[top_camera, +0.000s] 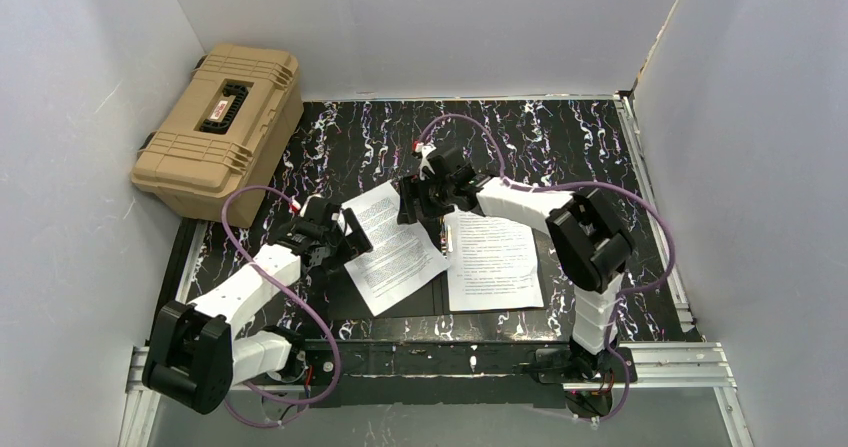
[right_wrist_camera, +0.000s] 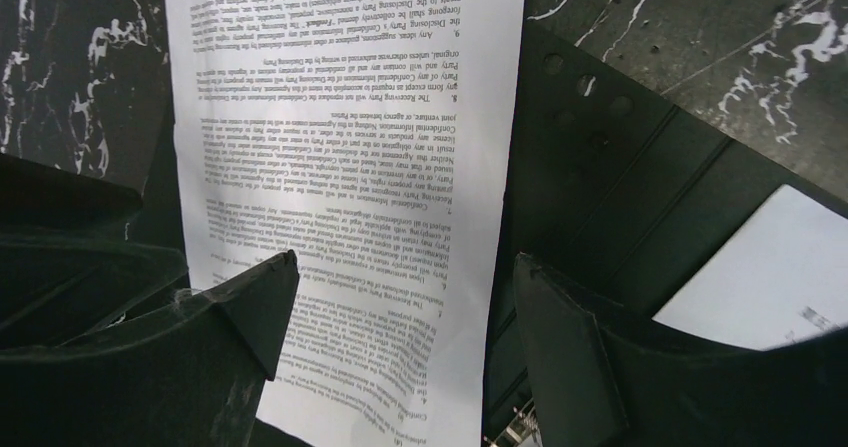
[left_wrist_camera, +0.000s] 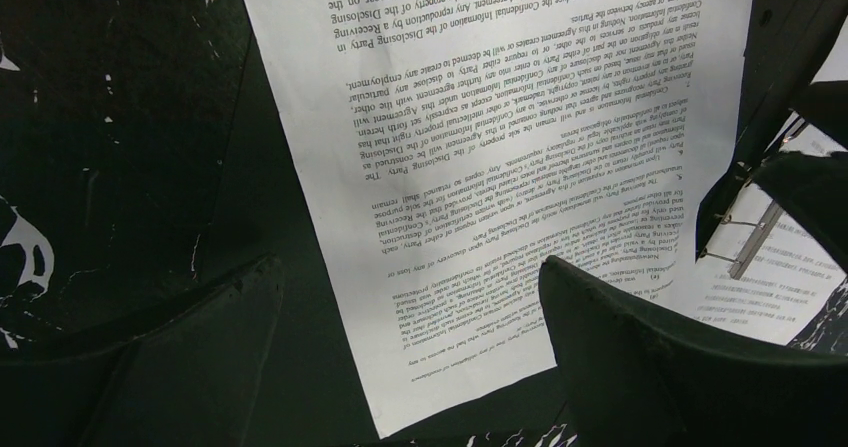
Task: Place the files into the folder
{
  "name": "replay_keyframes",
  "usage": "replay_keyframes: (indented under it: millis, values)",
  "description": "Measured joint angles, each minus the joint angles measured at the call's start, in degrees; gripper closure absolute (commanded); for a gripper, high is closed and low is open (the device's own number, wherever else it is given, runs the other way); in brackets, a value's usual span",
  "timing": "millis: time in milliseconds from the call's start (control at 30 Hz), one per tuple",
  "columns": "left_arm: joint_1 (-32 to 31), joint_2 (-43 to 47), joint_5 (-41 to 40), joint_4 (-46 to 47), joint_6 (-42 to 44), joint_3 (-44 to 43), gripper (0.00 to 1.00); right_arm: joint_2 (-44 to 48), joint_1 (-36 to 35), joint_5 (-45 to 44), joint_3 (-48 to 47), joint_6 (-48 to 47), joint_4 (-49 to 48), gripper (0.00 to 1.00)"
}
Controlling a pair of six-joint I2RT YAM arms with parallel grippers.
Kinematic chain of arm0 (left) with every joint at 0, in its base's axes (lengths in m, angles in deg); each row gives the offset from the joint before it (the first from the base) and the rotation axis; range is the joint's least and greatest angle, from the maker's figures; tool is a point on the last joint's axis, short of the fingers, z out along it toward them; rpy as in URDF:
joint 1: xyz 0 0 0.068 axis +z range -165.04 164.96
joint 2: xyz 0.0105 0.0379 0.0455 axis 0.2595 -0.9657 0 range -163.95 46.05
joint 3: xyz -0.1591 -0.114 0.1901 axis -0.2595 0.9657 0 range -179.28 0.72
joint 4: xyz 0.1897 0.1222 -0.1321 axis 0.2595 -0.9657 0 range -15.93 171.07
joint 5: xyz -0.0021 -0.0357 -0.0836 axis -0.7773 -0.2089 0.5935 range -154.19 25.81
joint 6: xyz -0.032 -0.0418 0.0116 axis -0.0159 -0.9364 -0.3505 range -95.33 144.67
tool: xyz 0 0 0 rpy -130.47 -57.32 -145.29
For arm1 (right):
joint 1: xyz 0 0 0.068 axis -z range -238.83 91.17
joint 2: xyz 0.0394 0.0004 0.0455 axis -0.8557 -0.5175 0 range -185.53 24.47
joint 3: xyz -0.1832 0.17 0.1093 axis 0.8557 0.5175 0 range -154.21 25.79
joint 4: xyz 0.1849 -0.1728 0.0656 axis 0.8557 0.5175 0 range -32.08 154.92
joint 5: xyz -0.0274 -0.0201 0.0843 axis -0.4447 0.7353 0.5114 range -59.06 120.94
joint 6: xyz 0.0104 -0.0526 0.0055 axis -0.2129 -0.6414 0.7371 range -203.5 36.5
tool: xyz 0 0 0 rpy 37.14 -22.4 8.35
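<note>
Left arm stretched low toward table centre, left gripper [top_camera: 338,227] spread wide astride the tilted file's [top_camera: 393,249] 9 o'clock edge, right arm doubled back, right gripper [top_camera: 413,207] spread over its 12 o'clock end, nothing pinched, second file [top_camera: 492,262] at 3 o'clock inside the open folder [right_wrist_camera: 640,197].

Small print on files [top_camera: 395,247] illegible overhead

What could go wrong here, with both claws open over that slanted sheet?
1. The left gripper and the right gripper, both open, straddle the same slanted sheet. If they pull in different directions, it may crumple or tear.
2. The sheet lies flat, so the fingers might slide over it without catching it.
3. Its corner comes close to the second sheet on the open folder, so dragging one could shift the other.
</note>
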Motion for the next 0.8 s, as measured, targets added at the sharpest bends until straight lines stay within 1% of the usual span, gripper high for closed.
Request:
replay_keyframes:
  millis: [100, 367, 667, 800]
  values:
    - [0.46, -1.16, 0.81, 1.03, -0.15, 0.02, 0.02, -3.28, -0.02, 1.22, -1.81, -0.09, 0.37, 0.15]
    - [1.07, -4.79, 2.23, 2.89, -0.17, 0.02, 0.02, -6.84, -0.04, 2.84, -3.08, -0.09, 0.59, 0.19]
    - [1.4, -6.88, 3.37, 6.19, -0.17, -0.04, 0.02, -7.04, -0.04, 6.12, -3.15, 0.24, 0.31, 0.28]
    - [1.42, -7.21, 4.24, 7.17, -0.15, -0.04, 0.02, -7.04, -0.04, 8.04, -1.86, 1.4, -1.49, 0.33]
